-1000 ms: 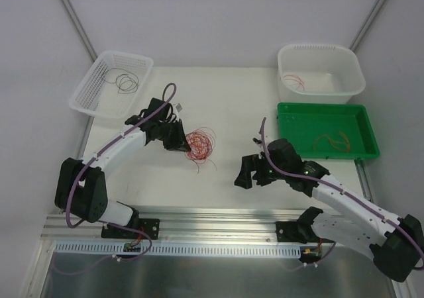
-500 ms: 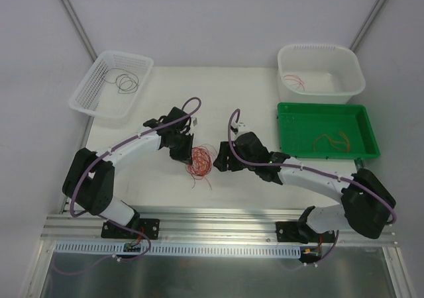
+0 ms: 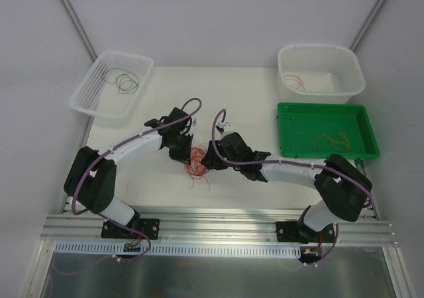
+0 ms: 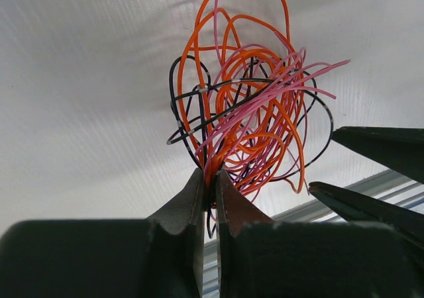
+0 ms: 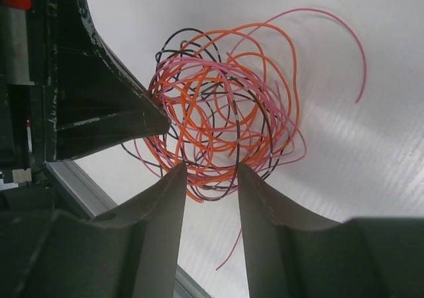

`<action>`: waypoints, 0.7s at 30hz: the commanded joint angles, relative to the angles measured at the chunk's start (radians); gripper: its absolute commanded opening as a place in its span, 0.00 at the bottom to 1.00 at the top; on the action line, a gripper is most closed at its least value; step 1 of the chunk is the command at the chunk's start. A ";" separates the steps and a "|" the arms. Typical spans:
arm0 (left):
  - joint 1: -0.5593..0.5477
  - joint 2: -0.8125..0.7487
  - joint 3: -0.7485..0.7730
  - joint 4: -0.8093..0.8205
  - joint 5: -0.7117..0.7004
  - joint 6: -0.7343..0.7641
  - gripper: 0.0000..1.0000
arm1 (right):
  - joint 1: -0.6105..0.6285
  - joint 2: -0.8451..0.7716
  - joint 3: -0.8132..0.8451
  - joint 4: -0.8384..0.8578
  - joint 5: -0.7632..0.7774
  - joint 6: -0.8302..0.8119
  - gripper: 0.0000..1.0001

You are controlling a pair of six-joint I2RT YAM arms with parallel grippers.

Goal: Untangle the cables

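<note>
Swung in from the right, the right gripper (image 3: 211, 157) brackets the tangled cables (image 3: 197, 159) at mid-table (image 3: 252, 106), jaws apart. The left gripper (image 3: 182, 153) pinches several strands. A few wires lie sorted in basket (image 3: 86, 89), tub (image 3: 358, 79) and green tray (image 3: 285, 129); most look still knotted.

Left arm (image 3: 129, 144): extended forward and inward from its base, wrist pitched downward. Left gripper (image 4: 209, 179): jaws pressed together, pinching several strands of the cables (image 4: 246, 106) at the tips.

Right arm (image 3: 291, 171): laid out leftward across the middle, forearm low. Right gripper (image 5: 211, 173): jaws apart with a moderate gap, tips pointing at the left gripper and standing just beside it.
</note>
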 commanded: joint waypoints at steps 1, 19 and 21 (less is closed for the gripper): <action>-0.010 -0.036 0.001 0.000 0.006 -0.007 0.00 | 0.011 0.044 0.052 0.069 0.027 0.025 0.39; -0.009 -0.211 -0.036 0.034 -0.086 -0.036 0.14 | 0.054 -0.210 0.023 -0.202 0.250 -0.074 0.01; -0.009 -0.235 -0.042 0.045 -0.090 -0.041 0.18 | 0.067 -0.235 0.055 -0.245 0.271 -0.091 0.01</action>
